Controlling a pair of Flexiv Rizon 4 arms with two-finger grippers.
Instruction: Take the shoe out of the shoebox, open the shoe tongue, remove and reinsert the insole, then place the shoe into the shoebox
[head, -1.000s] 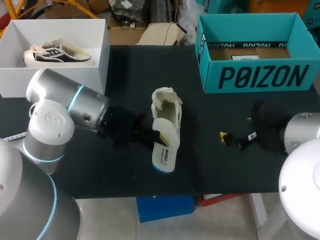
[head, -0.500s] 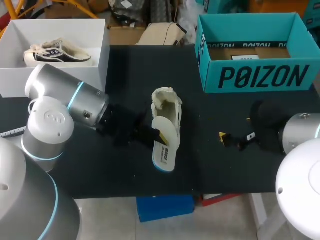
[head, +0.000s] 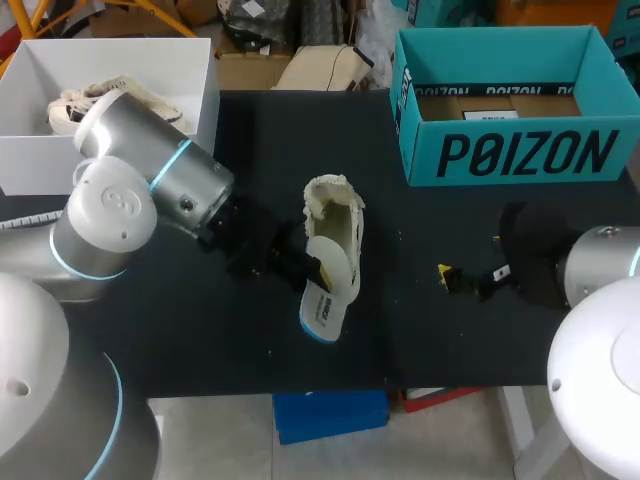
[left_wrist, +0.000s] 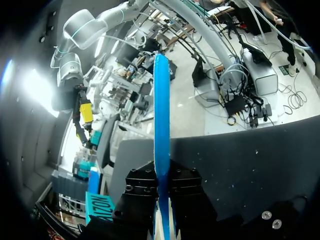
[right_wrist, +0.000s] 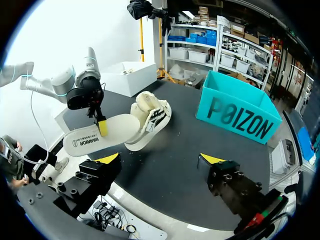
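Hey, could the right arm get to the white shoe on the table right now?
Probably yes. The right pincer is open and empty, with only bare table between it and the shoe. The left pincer grips the insole at the shoe's other side.

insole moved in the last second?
Yes. The insole, clamped in the left pincer, has swung its printed free end slightly toward the head view's left, judged against the shoe, which has not shifted on the table.

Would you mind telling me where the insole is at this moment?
In the head view the insole is mid-scene, gripped by the left pincer, overlapping the near end of the cream shoe on the black table.
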